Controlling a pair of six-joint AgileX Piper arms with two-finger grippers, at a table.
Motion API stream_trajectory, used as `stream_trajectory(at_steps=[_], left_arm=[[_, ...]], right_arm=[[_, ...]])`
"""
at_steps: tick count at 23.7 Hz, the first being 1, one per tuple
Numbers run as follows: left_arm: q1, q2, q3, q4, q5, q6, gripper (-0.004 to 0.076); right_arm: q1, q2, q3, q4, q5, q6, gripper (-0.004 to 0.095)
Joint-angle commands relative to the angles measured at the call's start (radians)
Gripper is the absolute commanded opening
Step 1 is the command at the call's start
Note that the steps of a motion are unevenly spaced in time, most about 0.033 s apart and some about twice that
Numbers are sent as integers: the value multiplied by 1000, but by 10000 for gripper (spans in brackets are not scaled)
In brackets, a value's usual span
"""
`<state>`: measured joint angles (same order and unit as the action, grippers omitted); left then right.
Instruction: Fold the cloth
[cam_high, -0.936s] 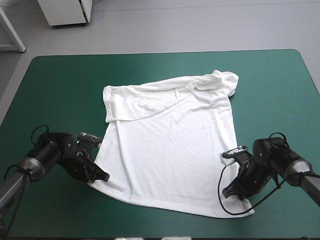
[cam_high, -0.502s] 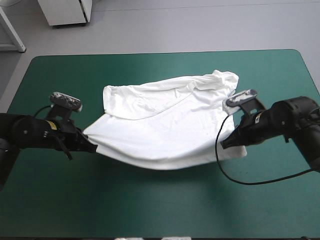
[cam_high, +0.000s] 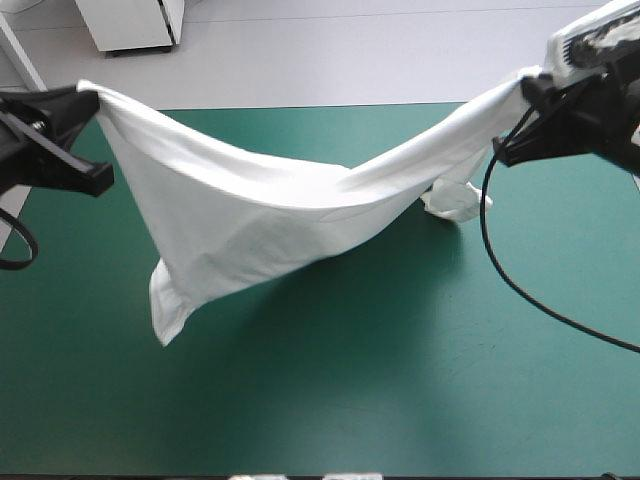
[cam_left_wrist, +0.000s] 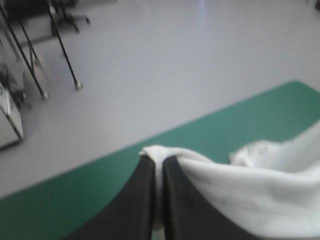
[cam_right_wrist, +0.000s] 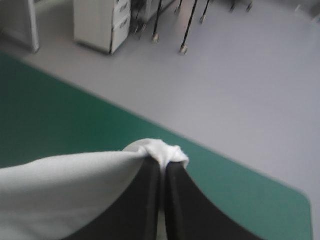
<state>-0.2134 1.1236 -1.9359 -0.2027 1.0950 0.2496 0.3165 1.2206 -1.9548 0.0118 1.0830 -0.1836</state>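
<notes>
Left tool, right tool each pinching the T-shirt — slung over teal-green cover

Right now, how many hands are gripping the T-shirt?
2. The left hand holds one end high at the table's left side; the right hand holds the other end high at its right side. The T-shirt sags between them.

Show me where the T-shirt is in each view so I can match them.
High view: the T-shirt hangs stretched between the left claw and right claw, sagging over the teal-green cover.
Left wrist view: T-shirt pinched in the left claw, trailing beside it.
Right wrist view: T-shirt pinched in the right claw, spreading beside it.
Shared landmark: the cover's far edge against the grey floor.
</notes>
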Motion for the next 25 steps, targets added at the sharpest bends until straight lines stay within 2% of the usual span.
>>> stream_trajectory(at_steps=[1,2,5,6,11,13,17,19,22,25], left_arm=[[-3,45,-113,-16,-223,7,-9],[-3,65,-130,-16,-265,19,-9],[-3,167,-201,-12,-523,123,-9],[-3,203,-216,-11,-579,165,-9],[-3,361,-276,-9,-858,258,-9],[-3,442,-354,-9,-981,266,-9],[-3,593,-592,-9,-1060,289,-9],[-3,669,-709,-29,-1061,285,-9],[-3,740,-817,-68,-1080,285,-9],[-3,778,-835,-68,-1104,285,-8]], right_arm=[[-1,-18,-69,-76,-306,23,-8],[-1,-16,-74,-85,-352,33,-8],[-1,42,-137,-155,-556,75,-7],[-1,78,-167,-192,-588,95,-7],[-4,319,-418,-409,-660,214,-17],[-33,449,-573,-409,-674,221,-17],[-105,609,-793,-387,-770,219,-17],[-154,650,-849,-346,-824,242,-17],[-242,686,-868,-253,-910,257,-17],[-282,708,-868,-243,-948,260,-17]])
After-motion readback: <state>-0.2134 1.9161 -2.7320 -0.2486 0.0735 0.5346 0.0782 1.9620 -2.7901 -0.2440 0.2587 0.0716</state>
